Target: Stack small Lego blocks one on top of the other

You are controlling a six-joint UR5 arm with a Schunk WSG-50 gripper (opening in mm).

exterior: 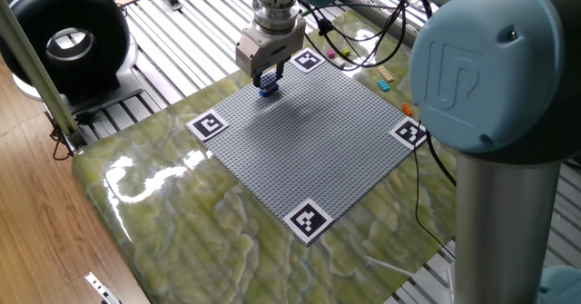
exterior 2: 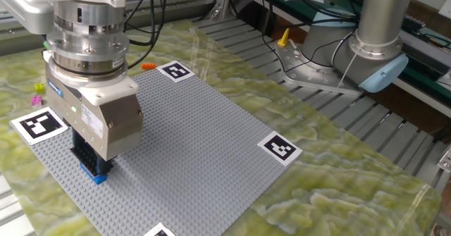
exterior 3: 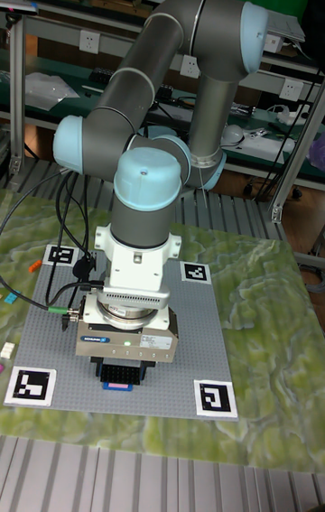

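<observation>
While the blue Lego block (exterior 2: 94, 174) is sitting on the grey baseplate (exterior 2: 190, 144) near its 9 o'clock edge in the other fixed view, the gripper (exterior 2: 90, 158) is standing straight down over it, its dark fingers (exterior 2: 83, 151) reaching to the block. Whether they are clamping the block or merely flanking it, I cannot tell.

A white label is showing on the gripper's metal body, its print too small to read; the arm's big joint cap (exterior: 477, 63) at 3 o'clock in one fixed view is bearing a raised "UR" logo. The arm is bending over from its base behind the bench (exterior 3: 262, 286) in the tall fixed view.

Black-and-white marker tags (exterior 2: 280, 149) are lying at the baseplate corners. Loose small bricks, pink and yellow (exterior 2: 38, 88) and orange (exterior 2: 148, 66), are resting on the bench beyond the baseplate at 10 to 11 o'clock.
</observation>
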